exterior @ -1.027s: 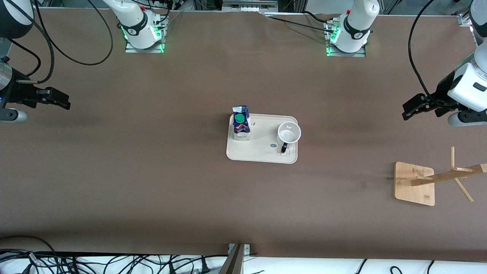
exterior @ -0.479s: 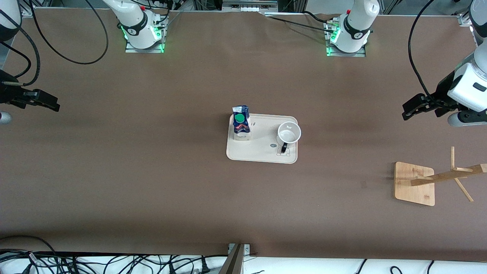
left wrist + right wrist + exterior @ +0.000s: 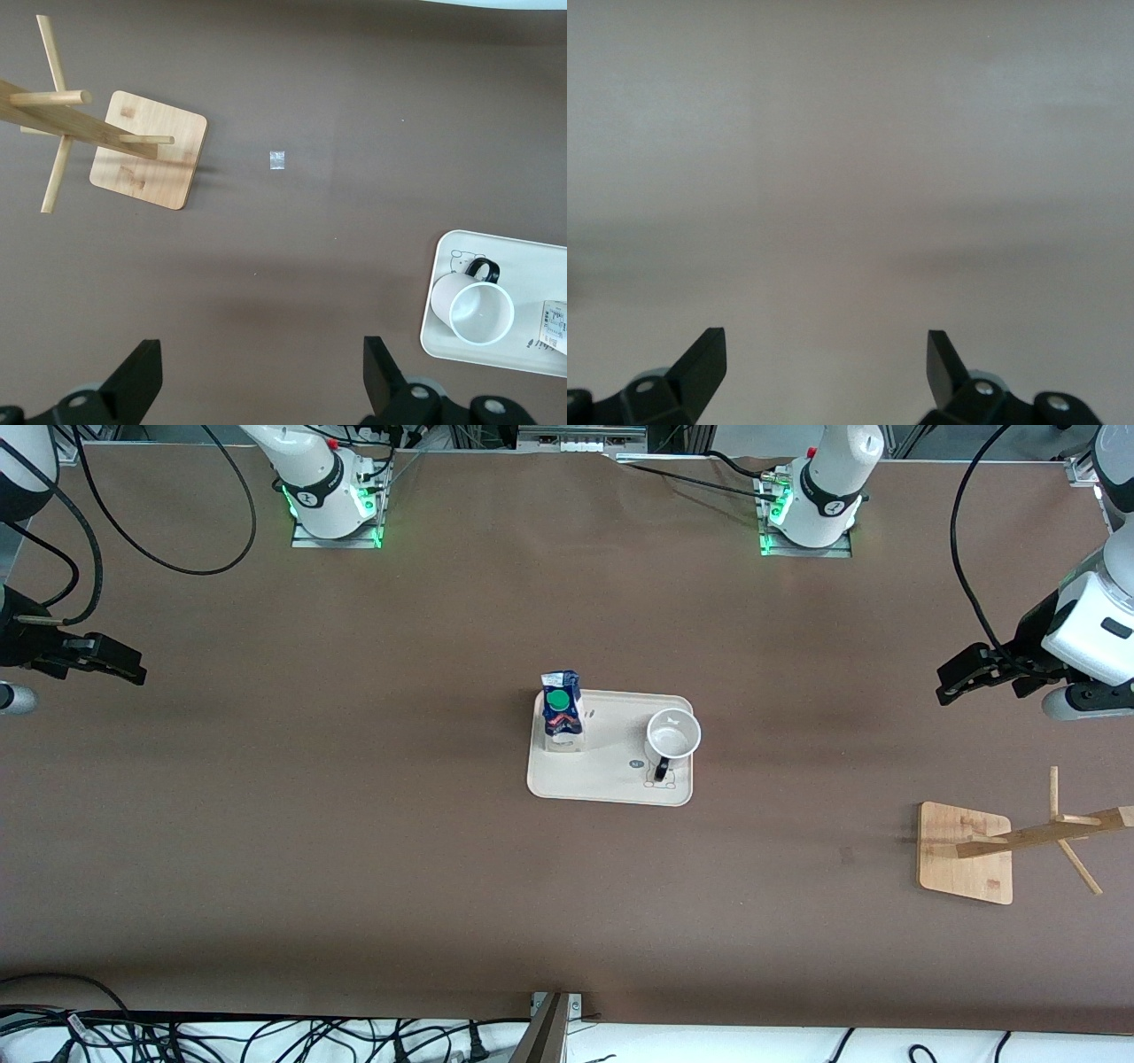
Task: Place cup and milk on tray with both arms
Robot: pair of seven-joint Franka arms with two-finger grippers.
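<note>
While both arms waited at the table's ends, the milk (image 3: 561,710) stood upright on the tray (image 3: 602,779) at the rim toward the right arm's end. The cup (image 3: 673,734) sat upright on the same tray toward the left arm's end, its handle pointing at the front camera. The left gripper (image 3: 961,676) hung over bare table, fingers spread and holding nothing. The right gripper (image 3: 115,662) hung likewise, fingers (image 3: 700,363) parted, empty. A wooden rack (image 3: 966,854) stood near the left arm's end.

A brown table (image 3: 354,824) under even light carries a wooden rack (image 3: 992,850), with tangled black cables (image 3: 221,1036) along its near edge.
</note>
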